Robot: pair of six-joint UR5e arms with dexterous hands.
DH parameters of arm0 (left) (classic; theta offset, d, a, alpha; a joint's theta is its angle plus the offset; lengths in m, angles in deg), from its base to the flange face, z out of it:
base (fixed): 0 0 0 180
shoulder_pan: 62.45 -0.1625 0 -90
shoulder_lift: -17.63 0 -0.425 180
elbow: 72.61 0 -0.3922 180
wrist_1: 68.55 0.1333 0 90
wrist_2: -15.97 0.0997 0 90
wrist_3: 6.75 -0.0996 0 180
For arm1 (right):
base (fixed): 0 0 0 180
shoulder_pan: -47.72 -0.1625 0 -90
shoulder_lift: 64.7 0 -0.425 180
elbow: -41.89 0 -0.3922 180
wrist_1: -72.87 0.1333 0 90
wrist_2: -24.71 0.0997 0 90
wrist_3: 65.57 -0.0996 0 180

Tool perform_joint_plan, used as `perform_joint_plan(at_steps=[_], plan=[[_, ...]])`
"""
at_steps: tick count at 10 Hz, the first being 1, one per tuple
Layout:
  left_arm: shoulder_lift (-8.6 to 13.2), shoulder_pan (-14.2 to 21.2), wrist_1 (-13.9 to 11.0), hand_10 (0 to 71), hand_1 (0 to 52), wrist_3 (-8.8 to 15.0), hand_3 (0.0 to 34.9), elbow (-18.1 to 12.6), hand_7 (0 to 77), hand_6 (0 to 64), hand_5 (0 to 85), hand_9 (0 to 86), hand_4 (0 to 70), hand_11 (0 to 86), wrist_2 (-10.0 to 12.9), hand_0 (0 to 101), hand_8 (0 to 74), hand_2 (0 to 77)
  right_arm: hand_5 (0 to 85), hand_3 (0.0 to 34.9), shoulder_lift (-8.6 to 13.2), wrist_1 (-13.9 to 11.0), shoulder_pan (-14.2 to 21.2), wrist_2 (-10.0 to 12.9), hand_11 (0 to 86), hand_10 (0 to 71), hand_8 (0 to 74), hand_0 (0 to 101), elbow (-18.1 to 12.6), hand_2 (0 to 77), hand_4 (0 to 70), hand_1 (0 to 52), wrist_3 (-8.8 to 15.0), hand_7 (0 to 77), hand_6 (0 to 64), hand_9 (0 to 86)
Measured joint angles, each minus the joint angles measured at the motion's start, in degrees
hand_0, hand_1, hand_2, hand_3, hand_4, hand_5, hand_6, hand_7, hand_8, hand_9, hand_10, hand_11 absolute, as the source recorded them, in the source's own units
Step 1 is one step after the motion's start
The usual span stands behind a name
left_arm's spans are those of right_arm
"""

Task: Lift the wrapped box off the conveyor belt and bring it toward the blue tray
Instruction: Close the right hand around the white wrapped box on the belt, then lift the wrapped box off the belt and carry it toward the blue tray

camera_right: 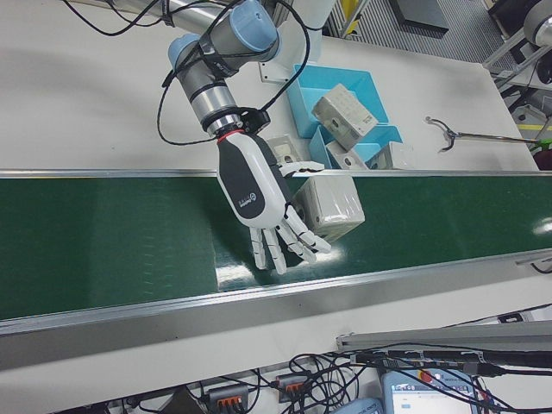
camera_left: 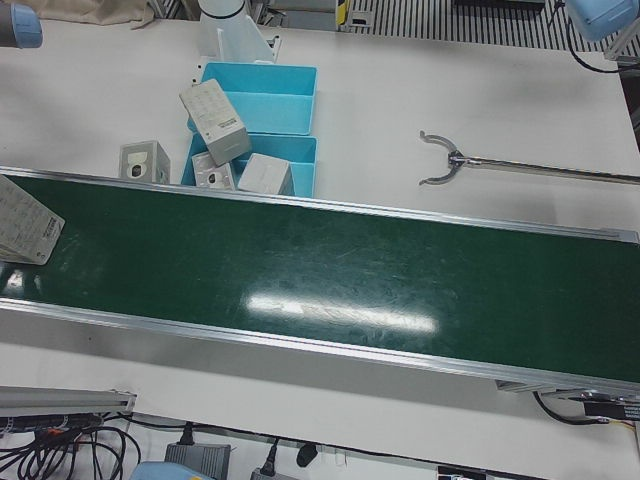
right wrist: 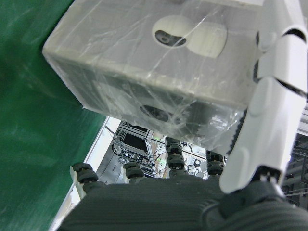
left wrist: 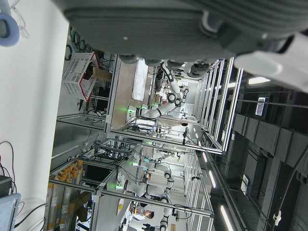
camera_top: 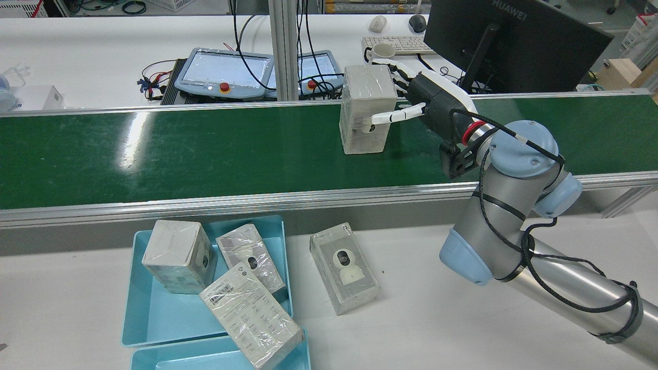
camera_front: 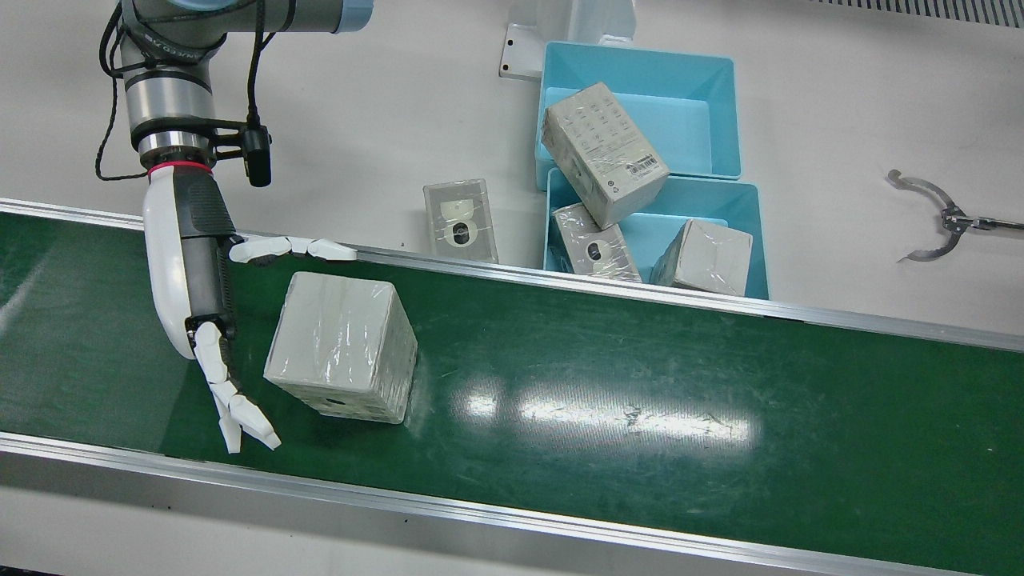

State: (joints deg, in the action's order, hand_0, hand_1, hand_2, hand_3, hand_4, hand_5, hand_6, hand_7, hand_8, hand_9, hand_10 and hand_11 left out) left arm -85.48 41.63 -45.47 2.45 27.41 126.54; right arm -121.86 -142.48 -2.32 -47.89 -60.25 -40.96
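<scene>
Fingers of the right hand are shown spread and holding nothing, set around the wrapped box, which stands on the green belt just beside the palm, toward the blue tray. Contact cannot be told. The left hand is seen only in its own view; its state cannot be told. Beyond, "HUAWEI" is read on a monitor.

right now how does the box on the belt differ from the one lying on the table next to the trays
The box on the belt stands upright on the green conveyor with the right hand open around it; the box on the table lies flat, untouched, its camera picture facing up. Both are grey and wrapped in clear film.
</scene>
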Motion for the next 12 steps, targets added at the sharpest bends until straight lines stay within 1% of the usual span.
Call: perform_joint_plan(at_steps=[1, 2, 3, 4, 5, 6, 7, 8, 9, 10, 11, 12], plan=[[0.00, 0.00, 0.00, 0.5, 0.0, 0.00, 0.0, 0.00, 0.5, 0.0, 0.5, 0.0, 0.5, 0.0, 0.00, 0, 0.0, 0.5, 18.5, 29.7, 0.26, 0.01, 0.01, 0.00, 6.5, 3.3, 0.5, 41, 0.22, 15.3, 0.0, 11.5, 0.00, 13.6, 0.0, 5.4], [0.00, 0.00, 0.00, 0.5, 0.0, 0.00, 0.0, 0.00, 0.5, 0.0, 0.5, 0.5, 0.5, 0.0, 0.00, 0, 0.5, 0.5, 18.5, 29.7, 0.62, 0.02, 0.02, 0.00, 7.6, 4.4, 0.5, 41, 0.49, 15.3, 0.0, 11.5, 0.00, 13.6, 0.0, 2.7], [0.00, 0.00, 0.00, 0.5, 0.0, 0.00, 0.0, 0.00, 0.5, 0.0, 0.5, 0.5, 0.5, 0.0, 0.00, 0, 0.5, 1.1, 18.5, 29.7, 0.94, 0.04, 0.09, 0.00, 7.6, 4.4, 0.5, 41, 0.70, 15.3, 0.0, 11.5, -0.03, 13.6, 0.0, 2.7], [0.00, 0.00, 0.00, 0.5, 0.0, 0.00, 0.0, 0.00, 0.5, 0.0, 0.5, 0.5, 0.0, 0.0, 0.00, 0, 0.5, 0.5, 22.9, 29.7, 1.21, 0.12, 0.30, 0.07, 10.4, 6.0, 0.5, 42, 0.84, 18.5, 3.3, 11.5, -0.05, 13.6, 0.0, 2.2], [0.00, 0.00, 0.00, 0.5, 0.0, 0.00, 0.0, 0.00, 0.5, 0.0, 0.5, 0.5, 0.0, 0.0, 0.00, 0, 0.5, 0.5, 30.0, 30.6, 1.36, 0.17, 0.91, 0.92, 13.1, 8.7, 0.5, 42, 0.94, 24.0, 11.5, 11.5, -0.17, 21.3, 0.5, 2.2], [0.00, 0.00, 0.00, 0.5, 0.0, 0.00, 0.0, 0.00, 0.5, 0.5, 0.5, 0.0, 0.5, 0.0, 0.00, 0, 0.5, 0.5, 34.9, 28.8, 1.42, 0.19, 1.65, 2.16, 18.5, 15.3, 10.4, 39, 0.99, 28.4, 16.9, 2.7, -0.35, 28.4, 8.2, 9.3], [0.00, 0.00, 0.00, 0.5, 0.0, 0.00, 0.0, 0.00, 0.5, 0.5, 0.5, 0.5, 0.5, 0.0, 0.00, 0, 0.5, 0.5, 37.6, 24.5, 1.43, 0.20, 2.16, 3.02, 30.5, 23.5, 21.3, 37, 1.01, 24.0, 20.7, 3.3, -0.71, 37.1, 17.5, 19.1], [0.00, 0.00, 0.00, 0.0, 0.0, 0.00, 0.0, 0.00, 0.5, 0.0, 0.5, 0.5, 0.0, 0.0, 0.00, 0, 0.5, 1.1, 39.8, 21.2, 1.46, 0.17, 2.40, 3.47, 35.5, 25.6, 30.5, 35, 0.91, 25.1, 23.5, 1.6, -1.41, 39.8, 21.8, 28.9], [0.00, 0.00, 0.00, 0.5, 0.0, 0.00, 0.0, 0.00, 0.5, 0.0, 0.5, 0.0, 0.0, 0.0, 0.00, 0, 0.5, 1.1, 40.9, 17.6, 1.48, 0.17, 2.51, 3.68, 35.5, 24.0, 37.1, 34, 0.35, 26.2, 25.1, 0.5, -2.30, 42.5, 24.0, 37.6], [0.00, 0.00, 0.00, 0.5, 0.0, 0.00, 0.0, 0.00, 0.5, 0.5, 0.5, 0.0, 0.5, 0.0, 0.00, 0, 0.5, 0.5, 47.5, 9.2, 1.53, 0.18, 2.57, 3.84, 33.8, 24.5, 33.8, 37, -1.02, 24.0, 26.7, 0.5, -2.91, 49.1, 31.6, 49.6], [0.00, 0.00, 0.00, 0.5, 0.0, 0.00, 0.0, 0.00, 0.5, 0.0, 0.5, 0.0, 0.0, 0.0, 0.00, 0, 0.5, 0.5, 47.5, 9.2, 1.52, 0.63, 3.05, 4.49, 33.8, 24.5, 33.8, 37, -3.27, 24.0, 26.7, 0.5, -3.21, 49.1, 31.6, 49.6], [0.00, 0.00, 0.00, 0.5, 0.0, 0.00, 0.0, 0.00, 0.5, 0.5, 0.5, 0.0, 0.0, 0.0, 0.00, 0, 0.5, 0.5, 48.5, 4.3, 1.39, 1.48, 4.17, 5.88, 32.2, 21.8, 31.1, 38, -6.07, 25.6, 26.7, 0.5, -3.26, 50.2, 32.2, 46.9]])
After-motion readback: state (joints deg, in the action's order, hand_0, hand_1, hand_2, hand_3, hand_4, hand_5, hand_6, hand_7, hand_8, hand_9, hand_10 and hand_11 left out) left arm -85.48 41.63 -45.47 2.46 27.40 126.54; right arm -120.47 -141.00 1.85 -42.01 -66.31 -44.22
